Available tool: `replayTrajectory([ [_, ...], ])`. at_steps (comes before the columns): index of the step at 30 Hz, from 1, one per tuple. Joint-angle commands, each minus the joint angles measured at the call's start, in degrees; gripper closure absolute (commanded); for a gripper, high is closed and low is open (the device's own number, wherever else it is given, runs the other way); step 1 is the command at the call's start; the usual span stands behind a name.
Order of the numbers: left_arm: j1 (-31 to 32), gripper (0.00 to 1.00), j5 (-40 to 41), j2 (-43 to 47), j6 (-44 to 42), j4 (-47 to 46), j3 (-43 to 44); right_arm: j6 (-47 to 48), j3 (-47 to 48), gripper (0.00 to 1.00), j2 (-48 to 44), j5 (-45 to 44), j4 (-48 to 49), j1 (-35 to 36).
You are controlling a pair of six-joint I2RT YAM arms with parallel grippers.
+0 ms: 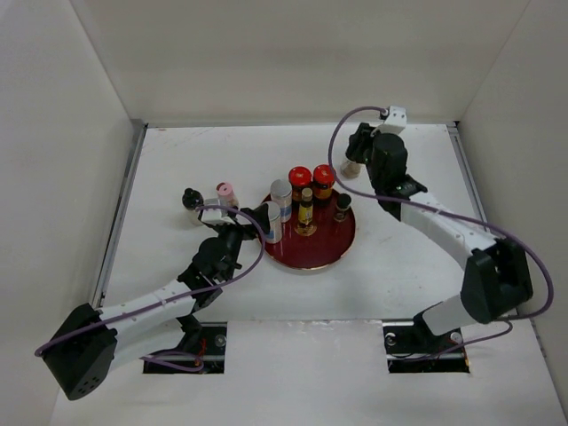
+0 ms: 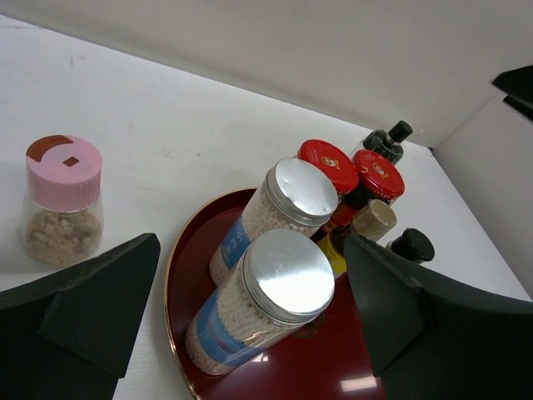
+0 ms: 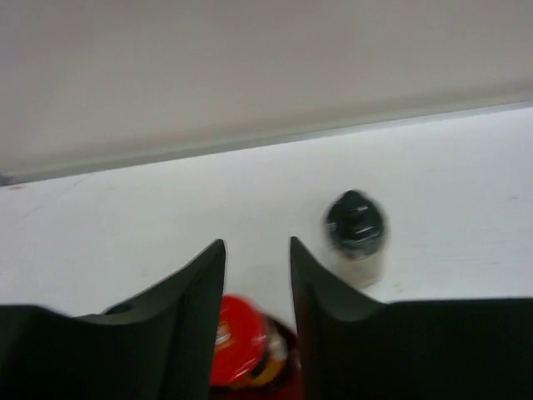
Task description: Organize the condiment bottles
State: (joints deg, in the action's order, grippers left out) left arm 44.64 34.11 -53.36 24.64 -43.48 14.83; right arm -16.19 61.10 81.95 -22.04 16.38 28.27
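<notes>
Spread wide at the front of the left wrist view, the left hand (image 2: 251, 243) is open. The near silver-capped jar (image 2: 265, 304) shows between its fingers, touched by neither. That jar stands at the left rim of the dark red tray (image 1: 330, 251), with the second silver-capped jar (image 1: 280, 192) just behind it. At the tray's far rim the left red-capped bottle (image 1: 300, 177) and the right red-capped bottle (image 1: 324, 176) stand side by side. The slim amber bottle (image 1: 305, 211) is in the middle and a small black-capped bottle (image 1: 343, 207) at the right. The tray sits mid-desk (image 1: 177, 275). Off it, toward the left edge, the pink-capped jar (image 1: 224, 193) and a black-capped jar (image 1: 190, 199) stand beside each other. The right hand (image 1: 352, 161) hangs just past the tray's far right rim, its fingers a narrow gap apart with nothing between them.
</notes>
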Motion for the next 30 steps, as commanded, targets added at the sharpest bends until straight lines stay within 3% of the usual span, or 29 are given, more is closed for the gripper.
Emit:
replayTrajectory([
  [1,-0.2,0.05,-0.9,1.5,1.2,-3.0,-0.8,-1.4,5.5,0.44,7.1,3.6,-5.6,-5.4],
  [3,-0.1,0.05,-0.8,2.1,1.2,-3.0,-1.5,-0.7,9.1,0.24,11.4,4.3,-7.4,-7.4],
  [4,-0.2,0.05,-0.6,2.3,1.2,-3.1,-1.6,0.1,11.0,0.2,13.6,5.4,-8.7,-8.2],
  [10,-1.7,0.05,-0.9,4.4,1.4,-3.0,-2.6,0.7,19.8,0.14,23.6,7.7,-13.6,-11.3],
  [22,-2.2,0.05,-1.0,2.3,1.6,-3.1,-2.4,-0.5,25.5,0.21,32.4,7.5,-15.4,-12.3],
  [27,-2.5,0.04,-1.0,0.9,1.7,-3.6,-2.3,-1.2,25.6,0.28,33.2,7.6,-15.8,-12.3],
  [30,-2.5,0.04,-1.0,1.2,1.8,-3.6,-2.3,-1.3,24.8,0.39,32.0,7.0,-15.3,-12.1],
])
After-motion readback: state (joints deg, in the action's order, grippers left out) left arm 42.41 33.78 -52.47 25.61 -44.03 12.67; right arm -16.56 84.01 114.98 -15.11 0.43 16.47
